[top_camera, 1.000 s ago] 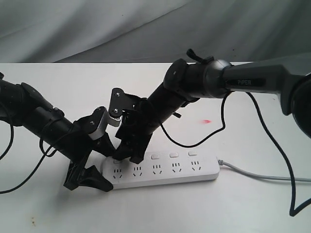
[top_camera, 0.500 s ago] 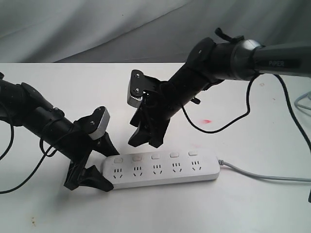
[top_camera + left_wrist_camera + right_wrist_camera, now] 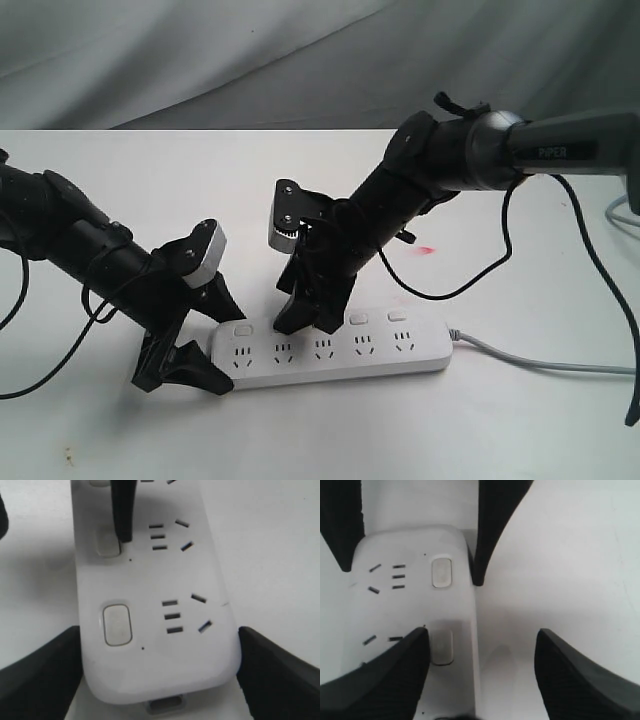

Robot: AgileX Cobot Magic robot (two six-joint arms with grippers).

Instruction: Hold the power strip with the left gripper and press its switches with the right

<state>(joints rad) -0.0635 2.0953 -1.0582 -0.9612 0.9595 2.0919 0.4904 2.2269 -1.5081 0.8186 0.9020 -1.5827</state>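
Note:
The white power strip [image 3: 340, 362] lies flat on the table, its grey cord [image 3: 540, 362] running off to the right. My left gripper [image 3: 213, 340] is shut on the strip's left end; in the left wrist view its fingers [image 3: 40, 675] press both long sides of the power strip [image 3: 150, 580]. My right gripper [image 3: 303, 325] stands open over the switches [image 3: 357, 319]. One of its fingertips [image 3: 123, 525] sits at the edge of the second switch [image 3: 107, 542]. In the right wrist view the right gripper [image 3: 481, 630] has one finger [image 3: 380, 675] beside that switch [image 3: 441, 646] and the other over bare table.
The white table [image 3: 520, 430] carries a small red mark [image 3: 427, 249] behind the strip. A grey cloth [image 3: 200, 60] hangs at the back. A loose black cable [image 3: 600, 300] droops from the right arm toward the table's right side.
My right gripper rose off the strip's left end, shifted right and has come down again by the second switch. The left gripper and the strip have stayed put.

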